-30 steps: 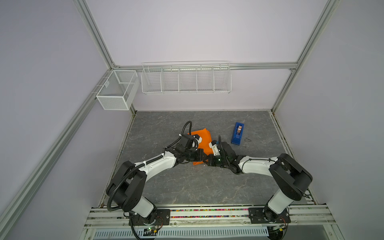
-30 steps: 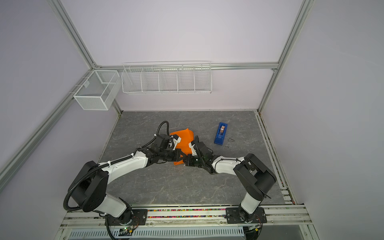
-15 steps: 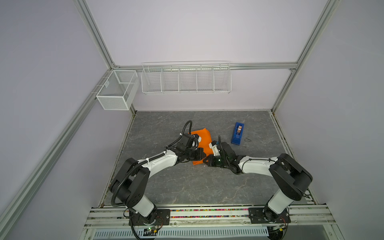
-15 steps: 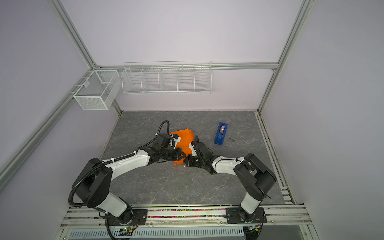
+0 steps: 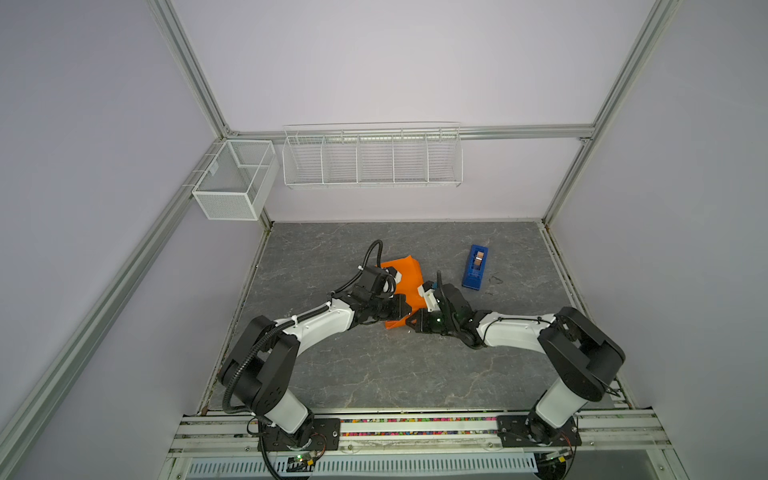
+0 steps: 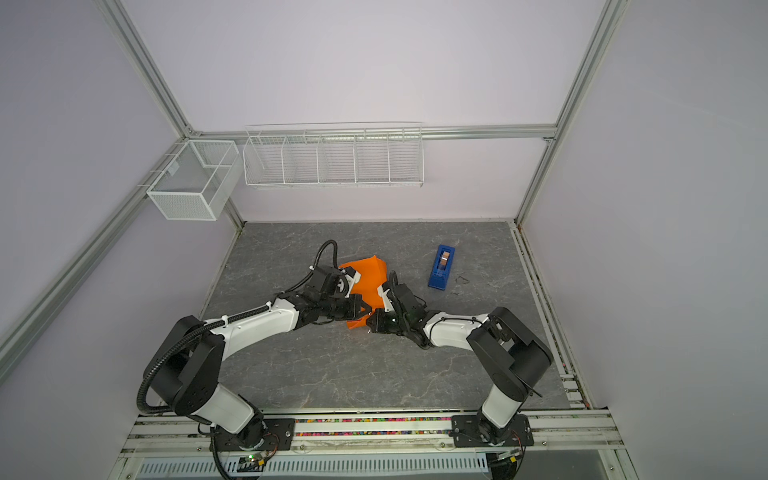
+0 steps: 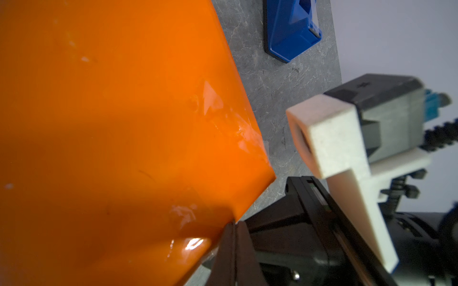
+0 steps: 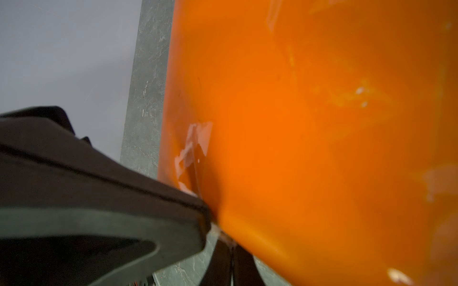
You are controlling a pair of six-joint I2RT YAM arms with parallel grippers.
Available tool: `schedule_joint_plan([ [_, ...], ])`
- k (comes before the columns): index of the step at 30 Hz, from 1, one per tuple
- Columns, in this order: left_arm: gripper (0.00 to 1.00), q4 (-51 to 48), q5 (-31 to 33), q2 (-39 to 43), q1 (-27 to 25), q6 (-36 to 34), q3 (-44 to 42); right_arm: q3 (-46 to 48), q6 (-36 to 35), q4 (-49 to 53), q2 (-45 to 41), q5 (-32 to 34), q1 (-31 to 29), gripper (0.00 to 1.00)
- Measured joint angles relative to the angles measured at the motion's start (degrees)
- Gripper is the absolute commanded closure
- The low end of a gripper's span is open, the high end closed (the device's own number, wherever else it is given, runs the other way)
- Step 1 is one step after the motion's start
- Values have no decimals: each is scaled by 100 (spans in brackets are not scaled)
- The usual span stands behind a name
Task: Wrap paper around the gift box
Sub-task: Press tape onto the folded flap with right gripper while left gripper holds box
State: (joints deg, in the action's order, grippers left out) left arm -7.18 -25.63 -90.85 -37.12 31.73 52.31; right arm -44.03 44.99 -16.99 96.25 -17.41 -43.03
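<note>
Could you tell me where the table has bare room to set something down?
Widest: the table between the front rail and the left gripper and right gripper. Also the strip from the paper and tape dispenser to the back wall. Crowded: mid-table, where both pinch the paper.

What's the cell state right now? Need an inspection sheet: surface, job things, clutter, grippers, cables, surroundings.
Surface: grey marbled tabletop, no spill seen.
Job's things: orange paper folded into a bundle mid-table, clear tape patches on it; gift box not visible.
Clutter: blue tape dispenser right of the paper; small dark scrap beside it.
Grippers: left gripper and right gripper both shut, tips at the paper's near edge.
Cables: black hose loops above the left wrist.
Surroundings: white wire rack and mesh basket, nothing seen inside.
</note>
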Motion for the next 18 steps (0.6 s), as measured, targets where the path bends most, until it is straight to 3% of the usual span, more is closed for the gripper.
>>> schedule_joint_plan([
  [18,100,-190,164,-240,15,-55,223,0,0,2,2,2,0,93],
])
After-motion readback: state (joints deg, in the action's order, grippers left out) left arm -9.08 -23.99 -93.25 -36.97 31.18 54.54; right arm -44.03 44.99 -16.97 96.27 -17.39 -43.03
